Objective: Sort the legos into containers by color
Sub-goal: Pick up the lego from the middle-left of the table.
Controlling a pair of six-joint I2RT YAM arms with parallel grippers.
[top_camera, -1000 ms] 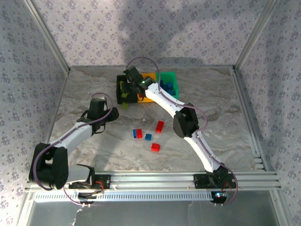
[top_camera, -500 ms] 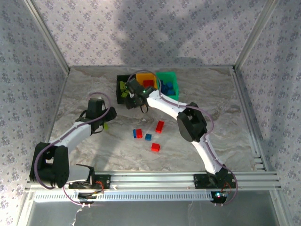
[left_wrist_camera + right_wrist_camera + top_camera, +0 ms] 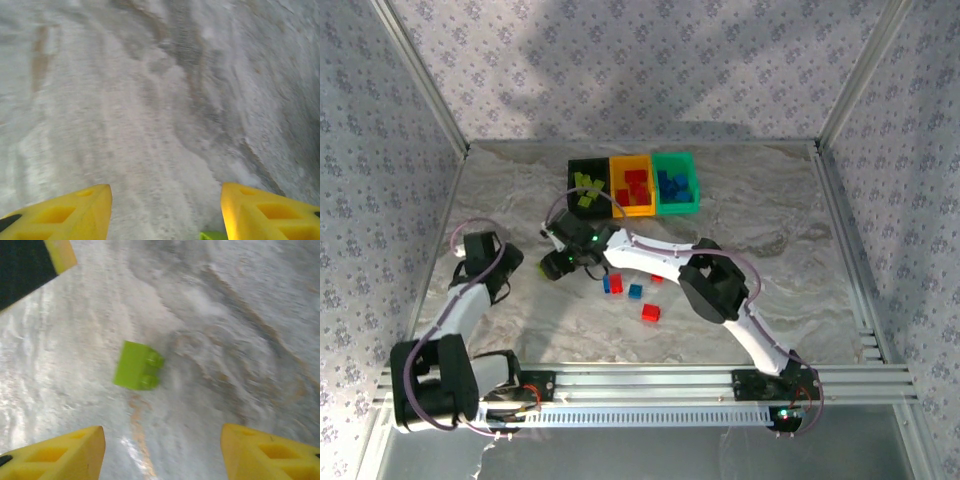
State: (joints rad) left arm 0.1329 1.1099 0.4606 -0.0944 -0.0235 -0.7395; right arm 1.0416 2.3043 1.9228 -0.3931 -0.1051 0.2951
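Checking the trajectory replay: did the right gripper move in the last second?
Yes. In the top view the right gripper has come away from the black bin, toward the near table edge and slightly left.

We count three bins joined in a row: one black bin [image 3: 571, 185], one orange bin [image 3: 631, 158] and one green bin [image 3: 676, 155]. Loose on the counter [image 3: 800, 250] we count two blue bricks [image 3: 635, 291] and two red bricks [image 3: 651, 313] in plain sight. A red sliver [image 3: 657, 278] beside the right arm [image 3: 642, 256] may be a third. There is one whole lime brick [image 3: 136, 365]. Bricks inside the bins sit too crowded to count.
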